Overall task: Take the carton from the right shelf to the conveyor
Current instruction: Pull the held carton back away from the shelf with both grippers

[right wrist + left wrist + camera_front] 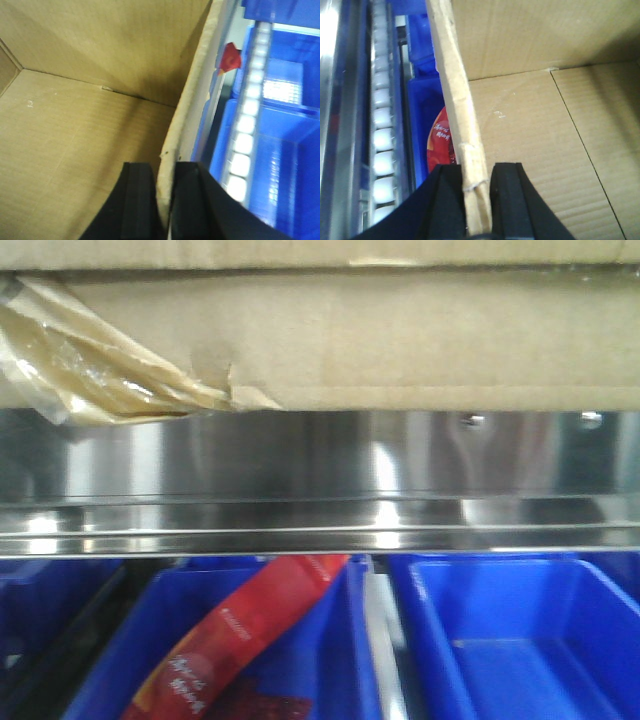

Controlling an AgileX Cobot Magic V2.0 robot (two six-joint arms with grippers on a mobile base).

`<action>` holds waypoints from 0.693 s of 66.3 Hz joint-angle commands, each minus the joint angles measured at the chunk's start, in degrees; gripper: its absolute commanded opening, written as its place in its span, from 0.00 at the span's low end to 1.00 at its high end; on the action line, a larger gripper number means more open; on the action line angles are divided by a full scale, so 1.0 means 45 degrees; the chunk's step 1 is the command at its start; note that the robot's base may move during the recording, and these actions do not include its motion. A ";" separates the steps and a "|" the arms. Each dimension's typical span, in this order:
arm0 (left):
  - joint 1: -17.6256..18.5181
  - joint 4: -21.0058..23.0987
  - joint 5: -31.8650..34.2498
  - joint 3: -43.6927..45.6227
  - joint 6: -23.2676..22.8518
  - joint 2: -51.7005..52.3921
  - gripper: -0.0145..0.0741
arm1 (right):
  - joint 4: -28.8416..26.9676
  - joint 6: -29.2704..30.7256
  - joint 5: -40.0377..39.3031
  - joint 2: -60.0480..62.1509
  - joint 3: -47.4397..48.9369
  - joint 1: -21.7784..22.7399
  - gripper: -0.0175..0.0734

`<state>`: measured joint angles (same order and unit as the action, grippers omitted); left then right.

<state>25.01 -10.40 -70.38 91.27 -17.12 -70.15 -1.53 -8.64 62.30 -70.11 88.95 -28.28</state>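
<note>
The left gripper (477,202) is clamped on the left wall of the open brown corrugated cardboard carton (535,150), one black finger inside, one outside; the right gripper (166,200) pinches the opposite wall likewise; the carton hangs above a shiny steel rail (320,510) and blue plastic bins (500,640), one holding a red printed packet (240,640); white rollers (382,130) run alongside.
</note>
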 commanded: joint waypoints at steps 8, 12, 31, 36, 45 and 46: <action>0.0073 0.0132 0.0418 0.0024 0.0068 0.0190 0.15 | 0.0184 0.0256 -0.0280 0.0112 -0.0048 0.0012 0.12; 0.0073 0.0132 0.0444 0.0024 0.0068 0.0190 0.15 | 0.0184 0.0256 -0.0280 0.0112 -0.0048 0.0012 0.12; 0.0073 0.0132 0.0444 0.0024 0.0068 0.0190 0.15 | 0.0184 0.0256 -0.0305 0.0112 -0.0048 0.0012 0.12; 0.0073 0.0132 0.0444 0.0024 0.0068 0.0190 0.15 | 0.0184 0.0256 -0.0305 0.0112 -0.0048 0.0012 0.12; 0.0073 0.0132 0.0444 0.0024 0.0068 0.0190 0.15 | 0.0184 0.0256 -0.0305 0.0112 -0.0048 0.0012 0.12; 0.0073 0.0132 0.0444 0.0024 0.0068 0.0190 0.15 | 0.0184 0.0256 -0.0305 0.0112 -0.0048 0.0012 0.12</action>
<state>25.01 -10.74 -69.77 91.27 -17.12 -70.04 -1.42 -8.54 61.15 -70.11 88.95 -28.28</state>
